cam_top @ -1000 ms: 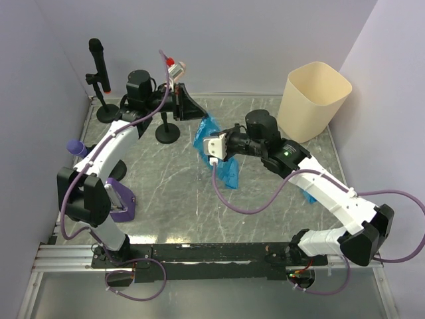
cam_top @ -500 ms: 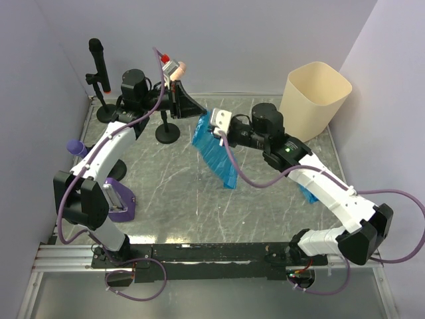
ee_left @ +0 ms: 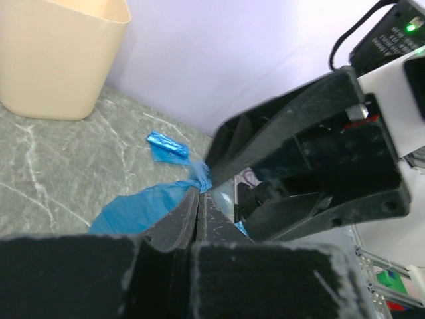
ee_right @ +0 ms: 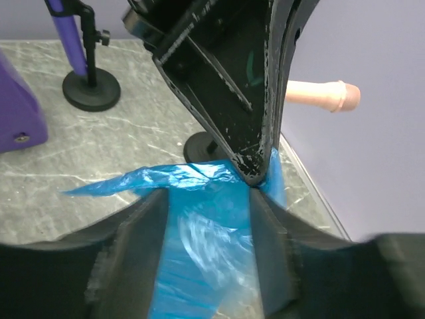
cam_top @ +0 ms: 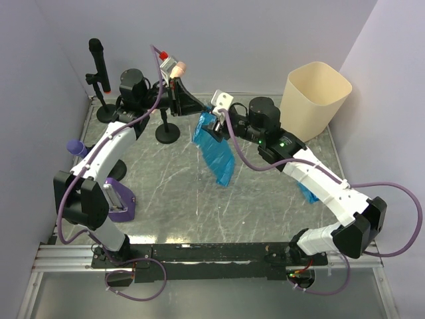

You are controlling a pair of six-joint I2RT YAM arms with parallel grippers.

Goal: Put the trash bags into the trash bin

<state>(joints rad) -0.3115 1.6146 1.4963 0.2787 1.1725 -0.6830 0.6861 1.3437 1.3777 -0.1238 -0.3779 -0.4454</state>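
Right fingers [ee_right: 136, 256] risen and spread, left arm outstretched, left fingers [ee_left: 180, 222] pinching hanging blue trash bag [cam_top: 216, 151]

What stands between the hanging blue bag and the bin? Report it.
The right arm's wrist stands between the blue trash bag, pinched by the left gripper, and the trash bin. Nothing else visible lies on that line.

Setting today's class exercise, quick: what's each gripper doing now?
Left gripper: closed, pinching the blue trash bag.
Right gripper: open, astride the bag.
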